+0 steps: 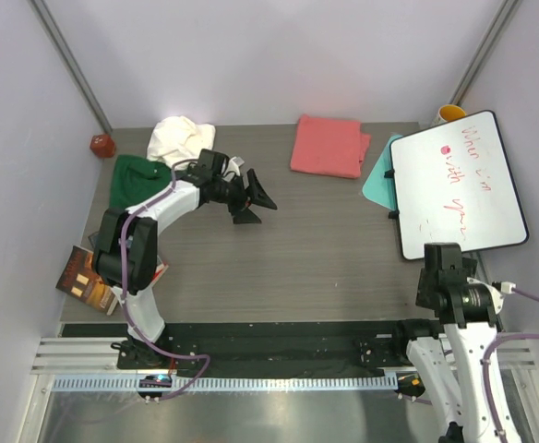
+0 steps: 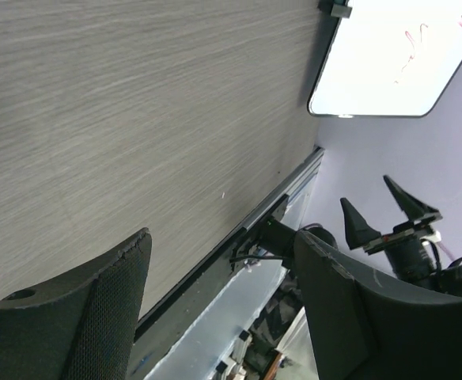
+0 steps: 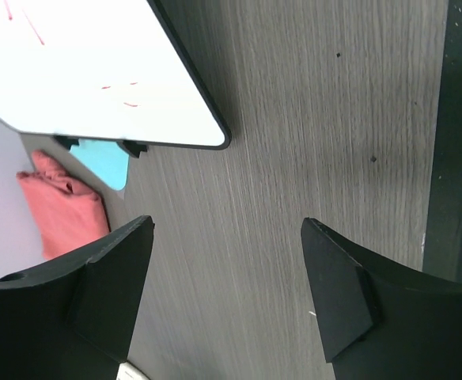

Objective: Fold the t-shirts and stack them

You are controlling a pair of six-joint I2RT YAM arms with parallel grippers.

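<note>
A crumpled white t-shirt (image 1: 179,138) lies at the back left of the table. A dark green t-shirt (image 1: 138,183) lies just in front of it, partly under my left arm. A folded coral-pink t-shirt (image 1: 329,145) lies at the back centre and also shows in the right wrist view (image 3: 61,210). My left gripper (image 1: 256,200) (image 2: 223,245) is open and empty over bare table, to the right of the green shirt. My right gripper (image 1: 442,268) (image 3: 227,237) is open and empty near the front right, beside the whiteboard's near corner.
A whiteboard (image 1: 459,185) (image 3: 81,71) (image 2: 405,55) lies at the right over a thin teal sheet (image 1: 380,175) (image 3: 104,162). Glossy books (image 1: 89,277) lie at the left edge. A small red object (image 1: 101,144) sits at the back left and a yellow cup (image 1: 451,113) at the back right.
</note>
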